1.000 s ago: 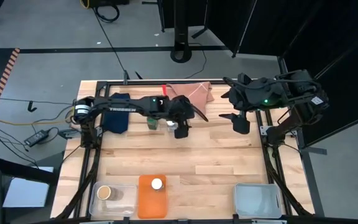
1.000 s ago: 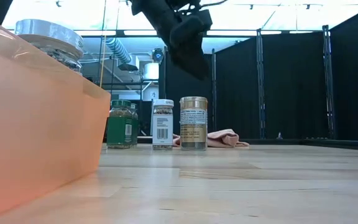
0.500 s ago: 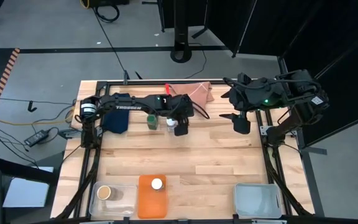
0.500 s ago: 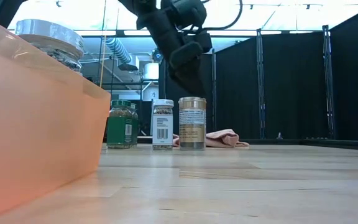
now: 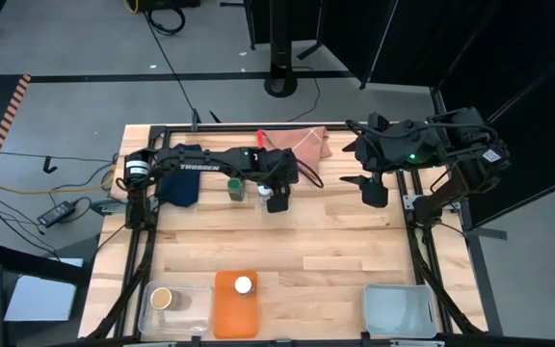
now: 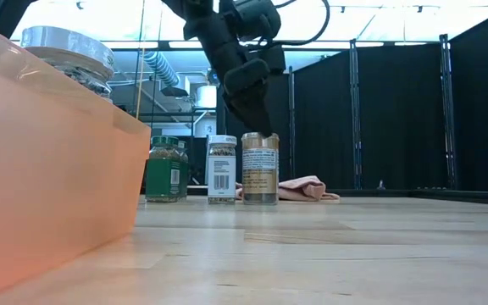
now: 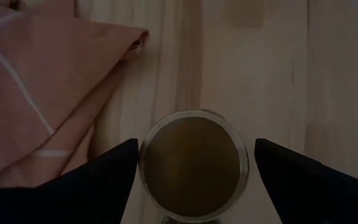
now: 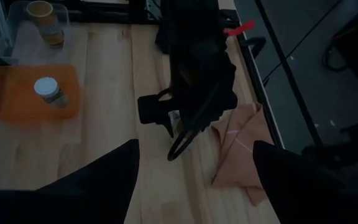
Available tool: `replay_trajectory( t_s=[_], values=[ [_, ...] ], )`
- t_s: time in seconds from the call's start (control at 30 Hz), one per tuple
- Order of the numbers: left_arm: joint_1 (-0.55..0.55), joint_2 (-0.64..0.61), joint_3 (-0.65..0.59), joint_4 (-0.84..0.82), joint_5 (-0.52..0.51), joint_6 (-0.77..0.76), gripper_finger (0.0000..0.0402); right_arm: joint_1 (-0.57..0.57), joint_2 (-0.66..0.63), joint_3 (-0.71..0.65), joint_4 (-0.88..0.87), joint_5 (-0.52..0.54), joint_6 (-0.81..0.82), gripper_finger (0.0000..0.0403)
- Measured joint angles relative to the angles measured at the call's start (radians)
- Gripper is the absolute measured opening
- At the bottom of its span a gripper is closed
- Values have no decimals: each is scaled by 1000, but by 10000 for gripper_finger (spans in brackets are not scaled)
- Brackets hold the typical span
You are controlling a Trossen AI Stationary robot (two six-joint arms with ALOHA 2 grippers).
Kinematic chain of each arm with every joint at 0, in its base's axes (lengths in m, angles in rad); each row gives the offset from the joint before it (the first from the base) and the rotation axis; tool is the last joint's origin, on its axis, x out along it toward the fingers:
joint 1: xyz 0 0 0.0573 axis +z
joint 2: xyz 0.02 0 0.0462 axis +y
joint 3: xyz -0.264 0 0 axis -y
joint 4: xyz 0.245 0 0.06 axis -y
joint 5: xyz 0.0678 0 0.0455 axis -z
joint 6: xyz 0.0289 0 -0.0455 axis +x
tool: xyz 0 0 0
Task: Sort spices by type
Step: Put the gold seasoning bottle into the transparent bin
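My left gripper (image 5: 277, 200) is open and points down over a tan-lidded spice jar (image 7: 192, 165) that stands upright on the table's far half. Its two fingers stand one on each side of the lid, with narrow gaps showing in the left wrist view. In the low view the gripper (image 6: 259, 123) is level with the jar's (image 6: 259, 168) top. A white-lidded jar (image 6: 221, 168) and two green-lidded jars (image 6: 166, 168) stand to its left. Another tan-lidded jar (image 5: 162, 297) stands in a clear bin, and another white-lidded jar (image 5: 244, 285) in an orange bin. My right gripper (image 5: 368, 187) is open and waits at the far right.
A pink folded cloth (image 5: 303, 145) lies at the far edge behind the jars, and a dark blue cloth (image 5: 181, 183) lies at the far left. A clear bin (image 5: 193, 310), an orange bin (image 5: 229, 313) and a second clear bin (image 5: 400, 308) line the near edge. The table's middle is bare wood.
My left gripper has come down from above the row of jars toward the tan-lidded jar, until its fingertips are level with the lid. The gripper has stayed open.
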Motion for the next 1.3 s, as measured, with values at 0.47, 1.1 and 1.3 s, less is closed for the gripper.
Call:
replay_trajectory(
  t_s=[0.47,1.1,1.3],
  values=[
    [-5,52,2,-3,-1,-5,298,0,0,0,0,0,8,315],
    [-12,51,2,9,-29,-68,271,0,0,0,6,0,18,290],
    [-13,51,19,-31,-28,-82,270,0,0,0,6,0,18,281]
  ],
)
